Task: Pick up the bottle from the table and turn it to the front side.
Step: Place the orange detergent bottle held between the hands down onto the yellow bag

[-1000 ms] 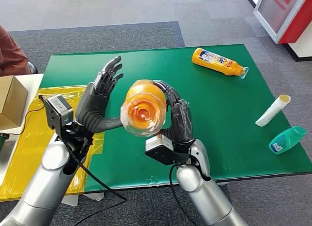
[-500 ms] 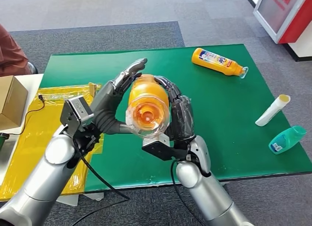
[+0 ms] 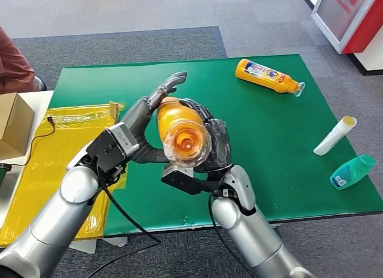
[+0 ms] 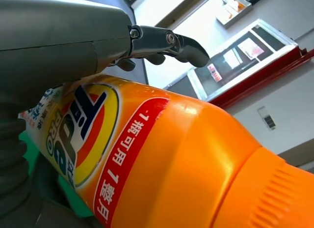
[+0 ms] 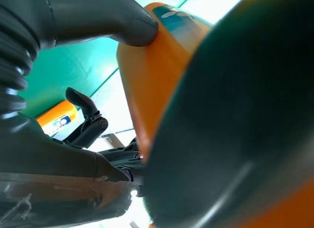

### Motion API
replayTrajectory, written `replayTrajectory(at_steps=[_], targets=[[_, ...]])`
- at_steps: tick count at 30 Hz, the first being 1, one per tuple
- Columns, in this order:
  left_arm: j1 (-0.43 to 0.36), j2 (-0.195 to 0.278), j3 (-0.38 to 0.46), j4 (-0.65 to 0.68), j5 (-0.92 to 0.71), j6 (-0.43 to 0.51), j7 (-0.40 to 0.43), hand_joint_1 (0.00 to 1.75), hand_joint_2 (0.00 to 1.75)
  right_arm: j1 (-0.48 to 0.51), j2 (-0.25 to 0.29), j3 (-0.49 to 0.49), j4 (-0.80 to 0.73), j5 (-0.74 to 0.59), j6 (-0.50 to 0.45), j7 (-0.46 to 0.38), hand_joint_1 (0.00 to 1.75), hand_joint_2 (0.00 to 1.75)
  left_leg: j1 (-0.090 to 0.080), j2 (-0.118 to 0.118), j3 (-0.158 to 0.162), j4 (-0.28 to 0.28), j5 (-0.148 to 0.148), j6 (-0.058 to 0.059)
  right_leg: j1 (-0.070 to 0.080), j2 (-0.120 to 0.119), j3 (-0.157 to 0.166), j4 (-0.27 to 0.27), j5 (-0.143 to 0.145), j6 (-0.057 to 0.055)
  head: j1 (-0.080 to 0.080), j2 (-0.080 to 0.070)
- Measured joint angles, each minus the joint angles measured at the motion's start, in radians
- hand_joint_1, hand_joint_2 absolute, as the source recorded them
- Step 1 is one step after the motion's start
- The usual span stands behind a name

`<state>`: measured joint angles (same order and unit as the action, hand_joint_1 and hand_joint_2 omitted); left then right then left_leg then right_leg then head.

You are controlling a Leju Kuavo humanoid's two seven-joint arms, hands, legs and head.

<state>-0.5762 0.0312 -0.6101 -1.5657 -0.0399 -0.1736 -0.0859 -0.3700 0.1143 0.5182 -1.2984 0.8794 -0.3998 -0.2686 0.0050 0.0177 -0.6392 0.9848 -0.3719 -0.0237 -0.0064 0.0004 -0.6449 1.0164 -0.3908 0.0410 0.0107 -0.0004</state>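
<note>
Orange and capped, the detergent bottle (image 3: 182,133) is held above the green desk (image 3: 271,134), its cap end toward the camera. The right hand (image 3: 216,147) grasps it with fingers (image 3: 198,106) wrapped round; the left hand (image 3: 145,119) presses its other side, fingers (image 3: 168,84) extended.

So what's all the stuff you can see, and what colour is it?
Big bottle: one, orange, held up over the table between both hands.
Lying bottle: one, yellow-orange, far side of table.
Tube: one, white, right side of table.
Small bottle: one, teal, right edge.
Table: one, green.
Sheet: one, yellow, left.
Box: one, brown, far left.
Left hand: grey, against big bottle.
Right hand: dark, gripping big bottle.
</note>
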Motion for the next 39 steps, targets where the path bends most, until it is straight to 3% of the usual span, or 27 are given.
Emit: replayTrajectory(at_steps=[2,17,19,21,23,27,31,35,39], targets=[[0.000,-0.004,-0.005,-0.001,-0.039,0.012,0.001,1.75,1.75,-0.009,0.001,0.002,0.022,0.001,0.006,0.001,1.75,1.75,0.000,0.000,0.000,0.000,0.000,0.000,0.000,0.000,0.000,0.000,0.000,0.000,0.000,0.000],[0.047,-0.017,-0.001,-0.031,-0.192,0.099,-0.035,1.75,1.75,-0.030,0.013,0.001,0.104,-0.024,0.034,0.001,1.70,1.75,0.000,0.000,0.000,0.000,0.000,0.000,0.000,0.000,0.000,0.000,0.000,0.000,0.000,0.000],[0.053,-0.018,0.002,-0.033,-0.201,0.105,-0.040,1.75,1.75,-0.029,0.016,0.002,0.112,-0.027,0.037,-0.003,1.01,1.75,0.000,0.000,0.000,0.000,0.000,0.000,0.000,0.000,0.000,0.000,0.000,0.000,0.000,0.000],[0.060,-0.019,0.005,-0.038,-0.220,0.120,-0.047,1.75,1.75,-0.028,0.018,0.003,0.116,-0.032,0.040,-0.005,0.18,1.75,0.000,0.000,0.000,0.000,0.000,0.000,0.000,0.000,0.000,0.000,0.000,0.000,0.000,0.000],[0.067,-0.021,0.010,-0.047,-0.244,0.143,-0.056,1.75,1.75,-0.026,0.019,0.002,0.118,-0.044,0.049,-0.005,0.00,1.75,0.000,0.000,0.000,0.000,0.000,0.000,0.000,0.000,0.000,0.000,0.000,0.000,0.000,0.000],[0.087,-0.023,0.025,-0.094,-0.267,0.207,-0.098,1.75,1.75,-0.007,0.019,-0.031,0.124,-0.147,0.077,-0.004,0.00,1.75,0.000,-0.001,-0.001,0.000,0.000,0.000,0.000,-0.001,0.000,0.000,0.000,0.001,0.000,0.000],[0.138,-0.015,0.079,-0.159,-0.349,0.346,-0.137,1.75,1.75,0.023,0.018,-0.107,0.124,-0.292,0.098,-0.024,0.00,1.75,0.000,-0.001,-0.001,0.000,-0.001,0.000,0.000,-0.001,0.000,0.000,-0.001,0.001,0.000,0.000],[0.209,-0.007,0.140,-0.205,-0.578,0.556,-0.149,1.75,1.75,0.064,0.018,-0.179,0.095,-0.392,0.083,-0.061,0.00,1.75,0.000,-0.001,-0.001,0.000,-0.001,0.000,0.000,-0.001,0.000,0.000,-0.001,0.001,0.000,0.000],[0.316,-0.002,0.192,-0.221,-0.821,0.730,-0.120,1.75,1.75,0.132,0.017,-0.250,-0.011,-0.448,0.007,-0.111,0.00,1.75,0.000,-0.001,-0.001,0.000,-0.003,0.001,0.000,-0.001,0.000,0.000,-0.003,0.001,0.000,0.000]])
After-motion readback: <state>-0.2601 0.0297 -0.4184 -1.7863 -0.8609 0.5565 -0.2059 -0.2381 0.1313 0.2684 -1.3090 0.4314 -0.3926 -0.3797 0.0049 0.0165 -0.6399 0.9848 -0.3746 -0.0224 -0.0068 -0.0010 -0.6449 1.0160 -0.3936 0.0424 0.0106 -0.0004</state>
